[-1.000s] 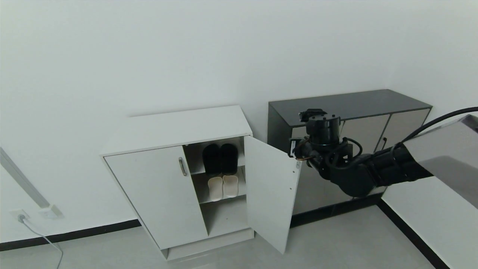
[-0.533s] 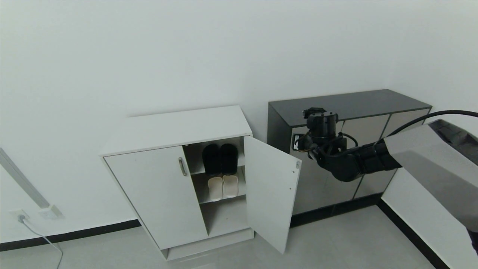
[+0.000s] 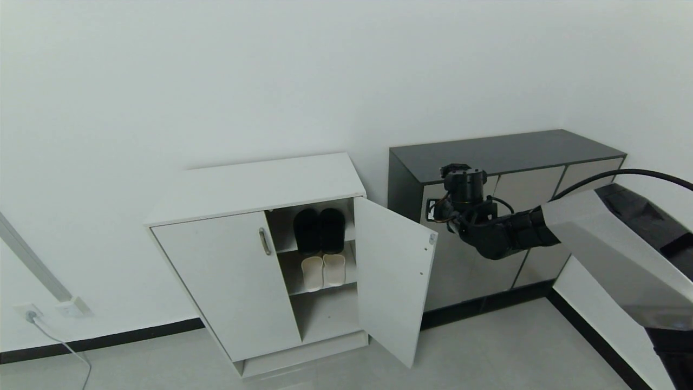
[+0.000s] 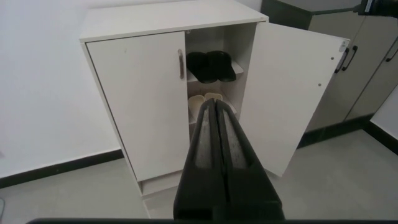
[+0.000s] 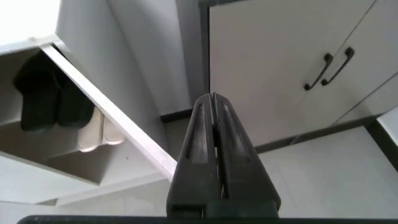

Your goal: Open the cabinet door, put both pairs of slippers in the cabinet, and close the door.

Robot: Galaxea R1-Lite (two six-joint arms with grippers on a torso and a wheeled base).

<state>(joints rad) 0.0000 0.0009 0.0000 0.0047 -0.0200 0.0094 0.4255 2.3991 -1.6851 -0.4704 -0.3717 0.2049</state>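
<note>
Head, cabinet door (image 3: 392,281): right-hand door of the white cabinet (image 3: 254,184), swung open toward the camera; the left door (image 3: 227,281) is shut.
Head, slippers: black slippers (image 3: 319,230) on the top shelf; cream slippers (image 3: 324,271) at their 6 o'clock, one shelf down. Each pair lies side by side.
Head, right arm (image 3: 506,238): extends in from 3 o'clock, wrist bent, ending near the open door's upper free corner, in front of the dark cabinet (image 3: 503,149).
Left wrist, left gripper (image 4: 216,106): fingers pressed together, holding nothing, aimed at the open compartment, well apart from it.
Right wrist, right gripper (image 5: 214,98): fingers pressed together, holding nothing, just beside the open door's free edge; contact cannot be told.
</note>
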